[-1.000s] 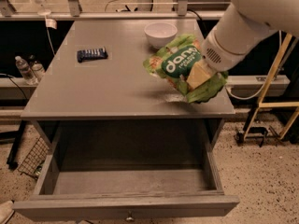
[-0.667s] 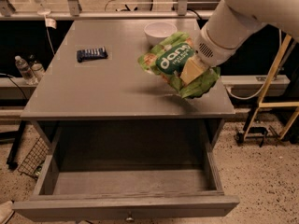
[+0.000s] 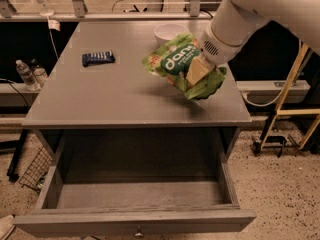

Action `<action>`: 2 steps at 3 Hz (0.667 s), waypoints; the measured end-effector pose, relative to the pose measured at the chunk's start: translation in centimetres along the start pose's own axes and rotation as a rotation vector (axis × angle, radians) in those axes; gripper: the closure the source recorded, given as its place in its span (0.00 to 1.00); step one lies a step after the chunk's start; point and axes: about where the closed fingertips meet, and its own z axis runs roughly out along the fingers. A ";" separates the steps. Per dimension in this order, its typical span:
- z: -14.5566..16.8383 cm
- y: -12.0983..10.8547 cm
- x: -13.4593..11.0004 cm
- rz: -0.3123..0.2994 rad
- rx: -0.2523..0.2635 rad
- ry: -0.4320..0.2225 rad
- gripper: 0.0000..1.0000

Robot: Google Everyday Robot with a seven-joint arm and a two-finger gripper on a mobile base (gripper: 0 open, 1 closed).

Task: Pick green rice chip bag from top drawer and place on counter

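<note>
The green rice chip bag (image 3: 176, 60), light green with a dark "dang" label, hangs tilted just above the right half of the counter (image 3: 100, 99). My gripper (image 3: 196, 73) is starting to open on the bag, its tan finger (image 3: 196, 71) pressed on the bag's front. The white arm reaches in from the upper right. The bag's shadow lies on the counter under it. The top drawer (image 3: 135, 219) is pulled wide open below the counter and holds nothing that shows; its small knob (image 3: 138, 231) sits on the front panel.
A white bowl (image 3: 169, 32) stands at the counter's back, right behind the bag. A small dark blue flat packet (image 3: 98, 58) lies at the back left. Water bottles (image 3: 29, 73) stand to the left, a wire basket (image 3: 34, 170) on the floor, a yellow frame (image 3: 290, 109) at right.
The gripper has carried the bag to the left and slightly farther back over the counter. The drawer, bowl and packet have not moved.
</note>
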 end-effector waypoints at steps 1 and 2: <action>0.1 0.1 0.0 -0.002 -0.002 0.001 0.54; 0.2 0.2 -0.1 -0.004 -0.003 0.002 0.30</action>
